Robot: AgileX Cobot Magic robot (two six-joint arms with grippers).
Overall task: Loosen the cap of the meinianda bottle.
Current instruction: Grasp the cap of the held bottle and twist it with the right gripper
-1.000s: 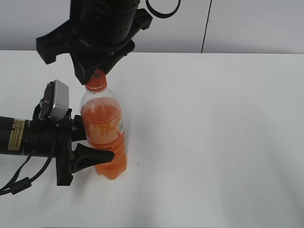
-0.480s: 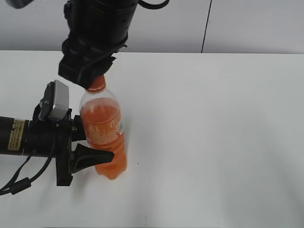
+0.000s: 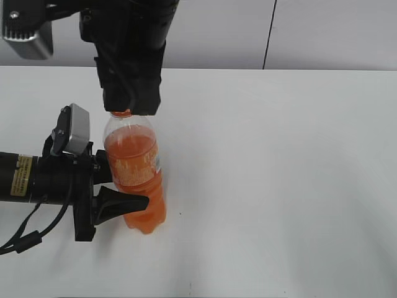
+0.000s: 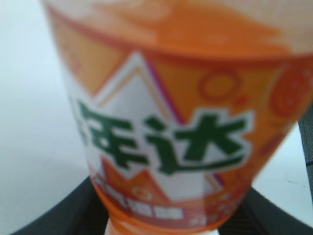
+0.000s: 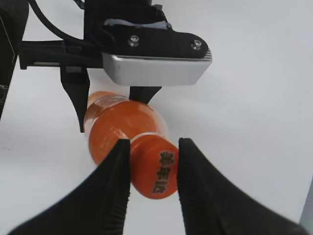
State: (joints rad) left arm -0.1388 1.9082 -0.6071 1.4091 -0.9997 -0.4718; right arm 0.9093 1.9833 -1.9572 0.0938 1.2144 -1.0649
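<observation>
The meinianda bottle point(image 3: 134, 177) stands upright on the white table, with orange liquid and an orange label. My left gripper point(image 3: 131, 192) comes in from the left and is shut on its lower body. In the left wrist view the label point(image 4: 166, 137) fills the frame, with dark fingers point(image 4: 54, 218) at both bottom corners. My right gripper point(image 3: 127, 105) comes down from above and hides the cap in the exterior view. In the right wrist view the right gripper point(image 5: 155, 143) has both ribbed fingers pressed on the sides of the orange cap point(image 5: 157, 170). The bottle's shoulder point(image 5: 115, 128) shows below the cap.
The white table point(image 3: 279, 174) stretches to the right and front of the bottle. A grey wall with a dark vertical seam point(image 3: 269, 34) stands behind. The left arm's camera box point(image 5: 156, 68) and cables sit close beside the bottle.
My right gripper has turned about the cap, its wrist and camera swinging round to the upper left. The left gripper and bottle have stayed put.
</observation>
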